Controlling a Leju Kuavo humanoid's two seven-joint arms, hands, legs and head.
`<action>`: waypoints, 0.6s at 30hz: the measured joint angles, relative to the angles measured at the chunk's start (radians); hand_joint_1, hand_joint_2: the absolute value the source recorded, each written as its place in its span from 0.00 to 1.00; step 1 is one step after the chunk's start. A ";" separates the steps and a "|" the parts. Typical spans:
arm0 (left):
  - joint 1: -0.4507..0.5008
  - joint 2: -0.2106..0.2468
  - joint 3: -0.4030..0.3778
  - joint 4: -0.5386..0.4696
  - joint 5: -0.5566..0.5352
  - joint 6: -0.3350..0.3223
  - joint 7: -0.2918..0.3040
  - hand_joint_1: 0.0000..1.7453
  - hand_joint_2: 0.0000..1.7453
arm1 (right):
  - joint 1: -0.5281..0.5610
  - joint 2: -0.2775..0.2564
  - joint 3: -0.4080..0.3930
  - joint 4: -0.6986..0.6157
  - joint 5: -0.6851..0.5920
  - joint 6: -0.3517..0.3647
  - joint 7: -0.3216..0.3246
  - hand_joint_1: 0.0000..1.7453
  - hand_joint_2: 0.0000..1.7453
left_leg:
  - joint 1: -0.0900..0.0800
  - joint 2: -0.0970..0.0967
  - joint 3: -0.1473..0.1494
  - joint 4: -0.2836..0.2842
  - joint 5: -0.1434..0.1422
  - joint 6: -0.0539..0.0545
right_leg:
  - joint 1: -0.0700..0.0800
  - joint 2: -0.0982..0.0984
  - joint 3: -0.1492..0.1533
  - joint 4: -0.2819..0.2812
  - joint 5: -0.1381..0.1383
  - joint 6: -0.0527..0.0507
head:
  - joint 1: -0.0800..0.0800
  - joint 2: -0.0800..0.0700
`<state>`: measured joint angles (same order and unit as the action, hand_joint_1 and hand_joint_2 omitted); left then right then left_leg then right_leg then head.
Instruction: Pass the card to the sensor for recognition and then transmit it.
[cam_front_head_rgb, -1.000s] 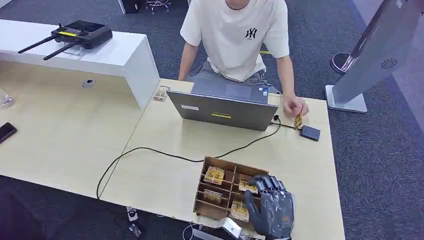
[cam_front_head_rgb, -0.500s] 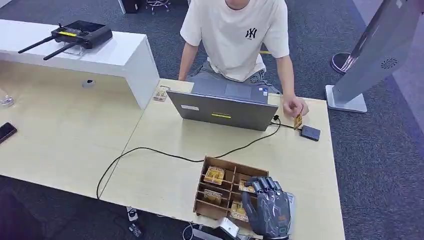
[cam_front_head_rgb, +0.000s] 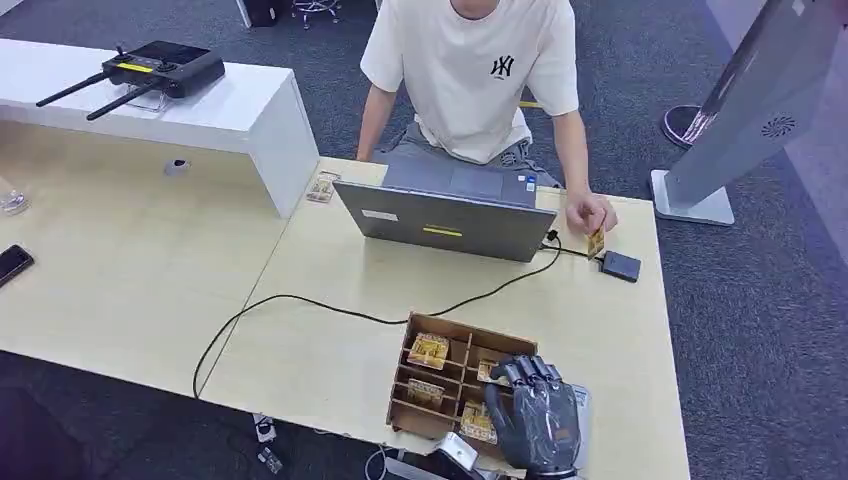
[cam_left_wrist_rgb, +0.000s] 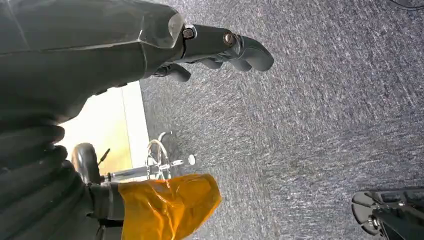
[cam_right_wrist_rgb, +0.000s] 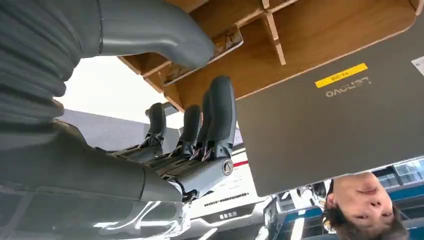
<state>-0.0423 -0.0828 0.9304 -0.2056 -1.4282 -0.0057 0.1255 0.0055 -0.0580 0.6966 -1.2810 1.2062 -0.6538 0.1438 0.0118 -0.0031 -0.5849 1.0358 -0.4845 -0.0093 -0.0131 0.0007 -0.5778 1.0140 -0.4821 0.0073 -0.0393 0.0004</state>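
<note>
A wooden compartment box (cam_front_head_rgb: 412, 372) sits at the table's near edge with several yellow cards (cam_front_head_rgb: 428, 350) in its cells. My right hand (cam_front_head_rgb: 535, 415) hovers over the box's right side, fingers spread toward a card (cam_front_head_rgb: 490, 371). In the right wrist view the thumb (cam_right_wrist_rgb: 165, 35) lies beside a card (cam_right_wrist_rgb: 227, 41) in a cell (cam_right_wrist_rgb: 320, 35), while the fingers (cam_right_wrist_rgb: 212, 120) stay apart from it and hold nothing. A person at the far side holds another card (cam_front_head_rgb: 596, 243) over the dark sensor (cam_front_head_rgb: 621, 266). My left hand (cam_left_wrist_rgb: 220, 45) hangs over the carpet, holding nothing.
A grey laptop (cam_front_head_rgb: 450, 215) stands open between the box and the person, its black cable (cam_front_head_rgb: 300, 300) running across the table. A white counter (cam_front_head_rgb: 200, 110) with a black antenna device (cam_front_head_rgb: 160, 68) is at the far left. A phone (cam_front_head_rgb: 12, 264) lies at the left edge.
My right hand has sunk a little lower onto the box's right cells and drawn slightly toward me. The person's hand with the card stays over the sensor.
</note>
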 joint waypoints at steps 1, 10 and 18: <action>0.000 0.000 0.000 0.000 -0.001 0.000 0.000 0.00 1.00 | 0.000 0.000 0.000 0.003 0.001 0.000 0.000 0.56 1.00 | 0.000 0.000 0.000 0.000 0.000 0.000 | 0.000 0.000 0.000 0.000 0.000 0.000 | 0.000 0.000; 0.000 0.000 0.000 0.000 -0.002 -0.003 0.000 0.00 1.00 | -0.004 0.000 -0.008 0.024 0.011 0.002 0.000 0.51 1.00 | 0.000 0.000 0.000 0.000 0.000 0.000 | 0.000 0.000 0.000 0.000 0.000 0.000 | 0.000 0.000; 0.000 0.000 0.000 0.000 -0.002 -0.004 0.000 0.00 1.00 | -0.004 0.000 -0.029 0.027 0.020 0.004 0.010 0.51 1.00 | 0.000 0.000 0.000 0.000 0.000 0.000 | 0.000 0.000 0.000 0.000 0.000 0.000 | 0.000 0.000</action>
<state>-0.0420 -0.0824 0.9304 -0.2056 -1.4305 -0.0099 0.1255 0.0013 -0.0580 0.6680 -1.2539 1.2261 -0.6500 0.1541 0.0118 -0.0031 -0.5849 1.0358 -0.4845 -0.0093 -0.0131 0.0007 -0.5778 1.0140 -0.4821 0.0073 -0.0389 0.0004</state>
